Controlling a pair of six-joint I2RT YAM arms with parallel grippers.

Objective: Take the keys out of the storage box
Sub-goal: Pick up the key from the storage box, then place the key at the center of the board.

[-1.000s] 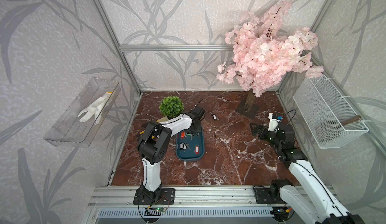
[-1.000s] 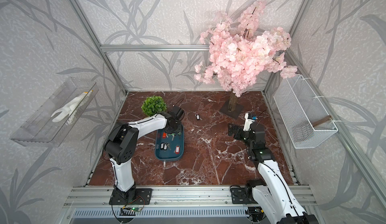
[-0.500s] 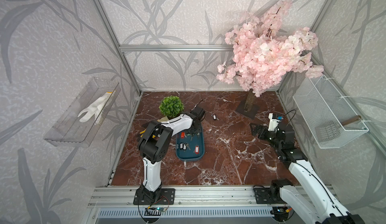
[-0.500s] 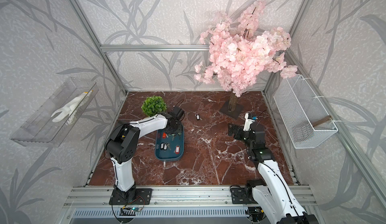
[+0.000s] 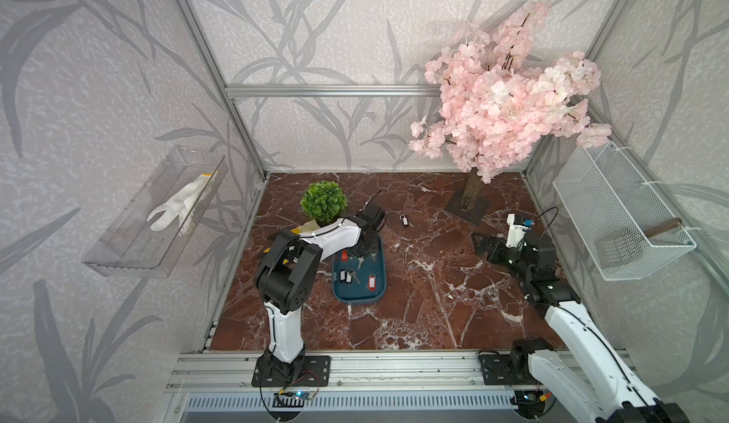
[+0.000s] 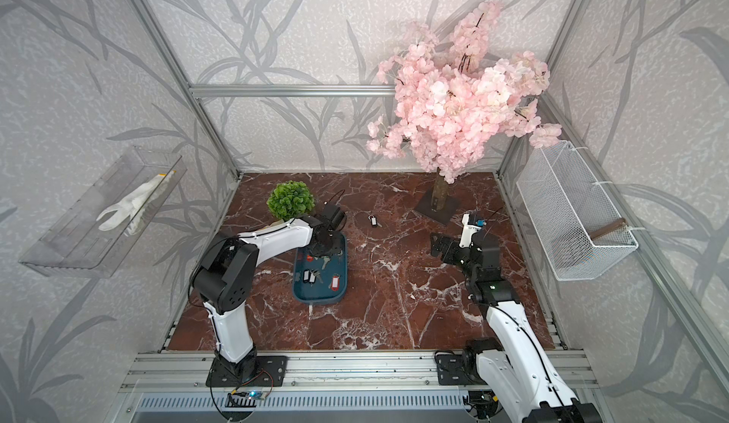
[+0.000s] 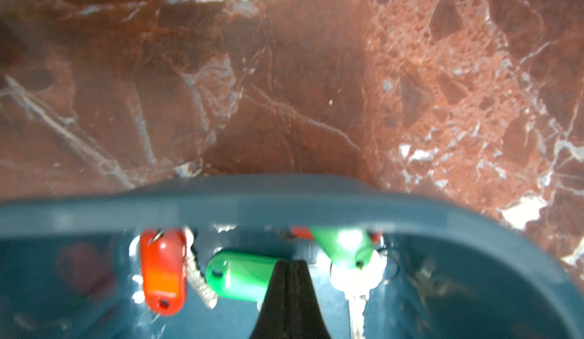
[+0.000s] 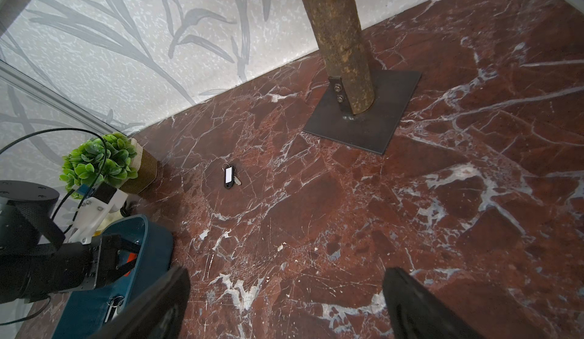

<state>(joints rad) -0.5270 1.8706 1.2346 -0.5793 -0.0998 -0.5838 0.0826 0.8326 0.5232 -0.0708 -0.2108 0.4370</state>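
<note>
Your left tool [image 7: 287, 266] is clenched, its black tapered jaws pressed together at the end of a glossy green tag [image 7: 240, 277]. You cannot tell whether the tag is pinched. Beside it lie a rounded red-orange tag [image 7: 162, 271] and a toothed silver key [image 7: 354, 279]. The keys [image 5: 347, 276] sit inside the storage box [image 5: 357, 296], a smooth dark teal plastic tray with rounded corners, on the white-veined red-brown marble worktop [image 5: 434, 283]. One black-tagged key [image 8: 229, 176] lies outside on the marble. Your right tool [image 8: 284, 277] is released, jaws wide apart.
</note>
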